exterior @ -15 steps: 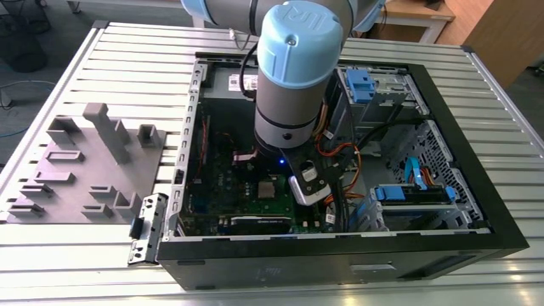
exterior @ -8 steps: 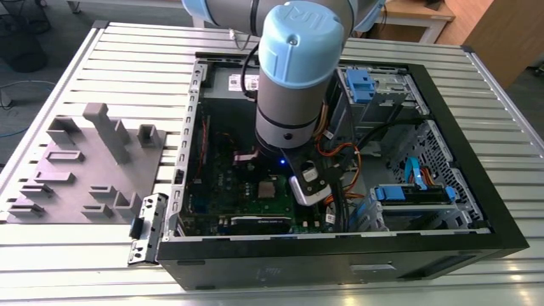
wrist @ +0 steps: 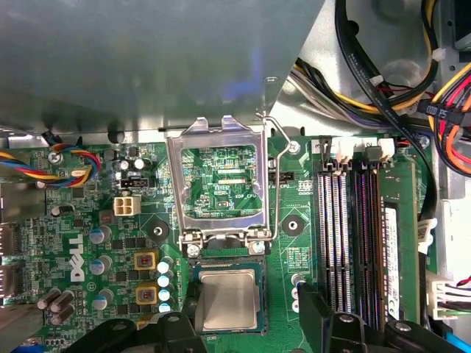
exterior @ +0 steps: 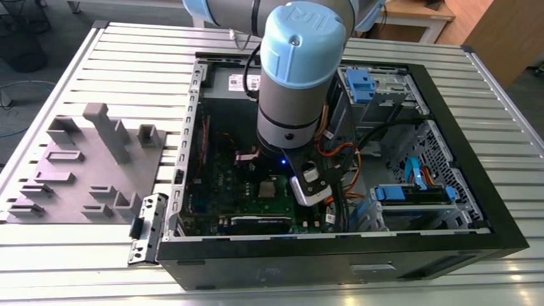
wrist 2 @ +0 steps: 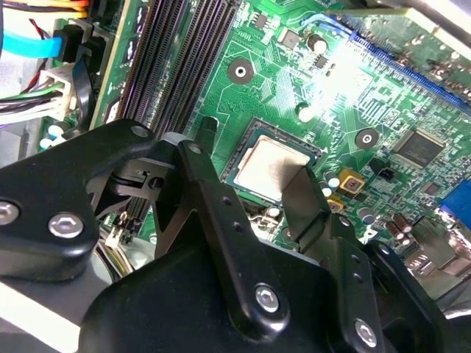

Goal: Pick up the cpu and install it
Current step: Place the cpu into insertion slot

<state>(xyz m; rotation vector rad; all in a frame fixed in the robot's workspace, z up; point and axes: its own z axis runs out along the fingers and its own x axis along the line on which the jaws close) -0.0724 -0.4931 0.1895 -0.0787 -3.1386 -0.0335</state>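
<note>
Second wrist view: gripper point(wrist 2: 254, 151) spread, empty, straddling seated cpu point(wrist 2: 263, 168); finger point(wrist 2: 210, 169) brush could knock it askew.

So my bench is a ribbed aluminium table point(exterior: 93, 268), pale silver slats all across the top. Past its far corner there's grey floor point(exterior: 61, 38) with a dark mesh basket point(exterior: 21, 41) sitting on it, and light wooden furniture point(exterior: 501, 32) at the exterior view's right. Lighting's harsh and uneven.
</note>
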